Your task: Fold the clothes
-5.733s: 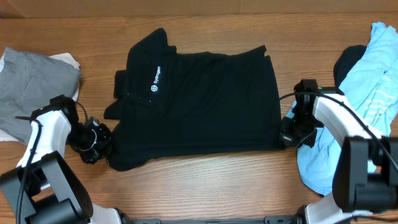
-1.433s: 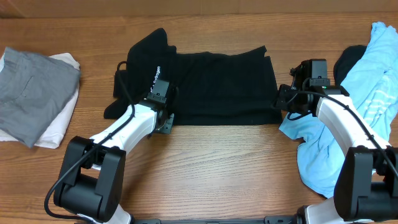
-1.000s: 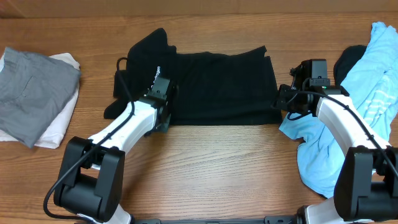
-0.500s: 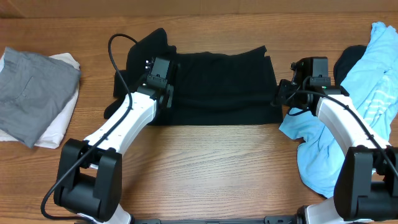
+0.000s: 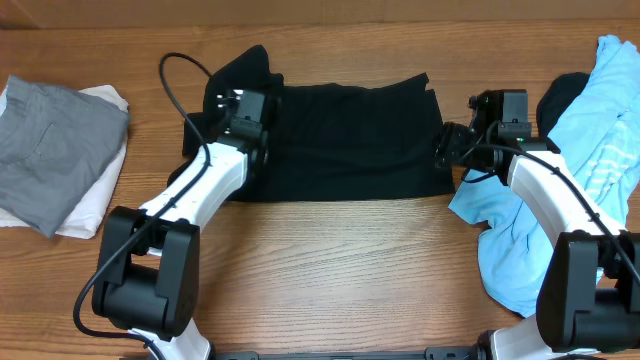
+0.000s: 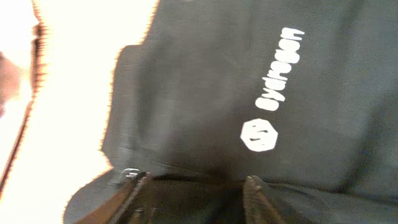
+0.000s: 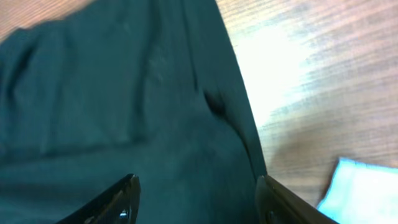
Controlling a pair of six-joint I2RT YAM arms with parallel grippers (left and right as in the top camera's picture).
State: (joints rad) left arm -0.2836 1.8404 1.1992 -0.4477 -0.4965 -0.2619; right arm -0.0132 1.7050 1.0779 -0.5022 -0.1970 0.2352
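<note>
The black shirt [image 5: 350, 140] is now seen folded in half, its bottom brought up. The left gripper [image 6: 193, 186] has been moved up over the shirt's left end, beside the logo [image 6: 273, 106]. The right gripper [image 7: 196, 186] is held at its right edge. Both are spread wide, with nothing gripped.

Left tool [image 6: 196, 194], right tool [image 7: 199, 198]: jaws apart.

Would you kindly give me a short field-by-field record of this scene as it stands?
black shirt: folded in half between both arms
left gripper: open, above the shirt's logo end
right gripper: open, above the shirt's opposite edge
light blue shirt: heaped at far right
grey garment: folded, far left
</note>
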